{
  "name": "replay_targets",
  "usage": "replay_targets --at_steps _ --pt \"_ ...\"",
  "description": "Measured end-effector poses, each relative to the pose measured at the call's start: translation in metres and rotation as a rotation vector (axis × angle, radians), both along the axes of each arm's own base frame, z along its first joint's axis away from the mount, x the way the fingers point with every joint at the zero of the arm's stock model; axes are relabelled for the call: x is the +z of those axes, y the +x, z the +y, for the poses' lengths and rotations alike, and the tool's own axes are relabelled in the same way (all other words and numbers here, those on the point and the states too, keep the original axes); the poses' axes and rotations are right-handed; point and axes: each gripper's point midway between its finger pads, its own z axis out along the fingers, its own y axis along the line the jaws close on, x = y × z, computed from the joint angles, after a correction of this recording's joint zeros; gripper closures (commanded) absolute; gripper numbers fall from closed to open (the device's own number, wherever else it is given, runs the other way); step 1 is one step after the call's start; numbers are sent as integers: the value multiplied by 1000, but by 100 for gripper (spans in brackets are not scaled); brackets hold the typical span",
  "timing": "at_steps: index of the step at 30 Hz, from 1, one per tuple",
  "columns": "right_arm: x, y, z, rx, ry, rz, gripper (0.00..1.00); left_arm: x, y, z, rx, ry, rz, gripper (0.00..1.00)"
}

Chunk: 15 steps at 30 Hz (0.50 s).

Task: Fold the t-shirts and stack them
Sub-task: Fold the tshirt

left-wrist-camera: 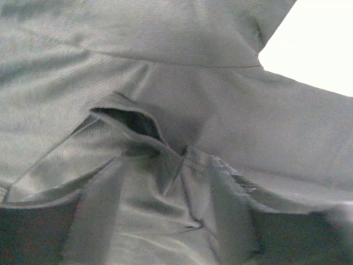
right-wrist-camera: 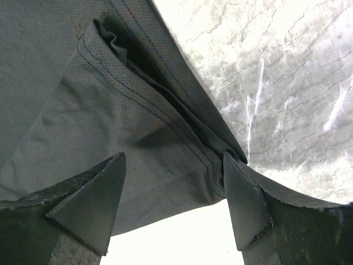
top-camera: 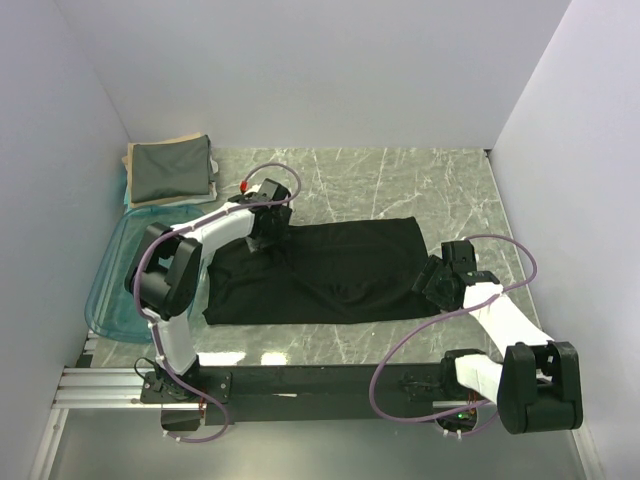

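Note:
A plain black t-shirt (top-camera: 320,270) lies spread across the middle of the marble table. My left gripper (top-camera: 270,232) is down on its upper left part. In the left wrist view, wrinkled black cloth (left-wrist-camera: 165,110) fills the frame and lies between the fingers, which stand apart. My right gripper (right-wrist-camera: 172,160) stands open over the shirt's lower right corner (top-camera: 425,300). The stitched hem (right-wrist-camera: 165,121) lies between its fingers, and the right fingertip (right-wrist-camera: 240,193) is against the fold. Two folded t-shirts are stacked at the back left, dark grey-green (top-camera: 170,170) on top of beige (top-camera: 150,202).
A clear blue plastic tub (top-camera: 108,285) sits at the left edge, beside the left arm. White walls close in the table on the left, back and right. Bare marble (top-camera: 400,175) shows behind the black shirt.

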Motion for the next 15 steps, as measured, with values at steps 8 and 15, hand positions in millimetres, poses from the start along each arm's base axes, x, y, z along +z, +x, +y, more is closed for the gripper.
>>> replay_targets --at_steps 8,15 --pt "12 7 2 15 5 -44 23 5 -7 8 15 33 8 1" --pt "46 32 12 59 47 -174 25 53 -22 19 36 -12 -109 1"
